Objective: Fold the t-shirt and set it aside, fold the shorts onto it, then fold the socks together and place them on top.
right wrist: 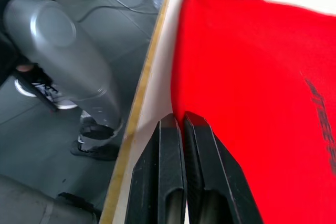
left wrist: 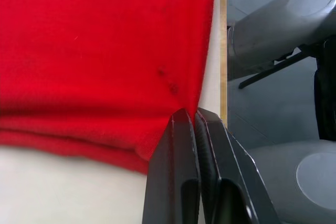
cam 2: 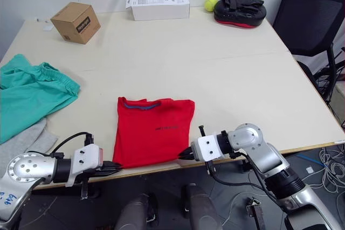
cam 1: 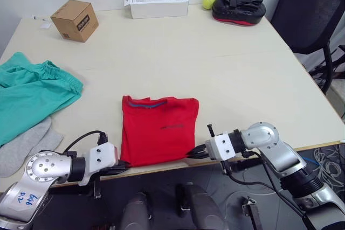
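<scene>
The red t-shirt (cam 1: 159, 129) lies flat near the table's front edge, sleeves tucked in, blue neck band facing away. My left gripper (cam 1: 123, 165) is shut on the t-shirt's near left corner (left wrist: 173, 103), and my right gripper (cam 1: 192, 153) is shut on its near right corner (right wrist: 184, 106). The teal shorts (cam 1: 29, 92) lie crumpled at the table's left edge. Grey socks (cam 1: 24, 146) lie just in front of the shorts, partly under them.
A cardboard box (cam 1: 75, 20), a white carton (cam 1: 156, 5), a yellow ball (cam 1: 208, 0) and a black-and-red pad (cam 1: 238, 7) line the far edge. A black office chair (cam 1: 315, 22) stands off the table's right side. Cables (cam 1: 329, 160) lie on the floor at right.
</scene>
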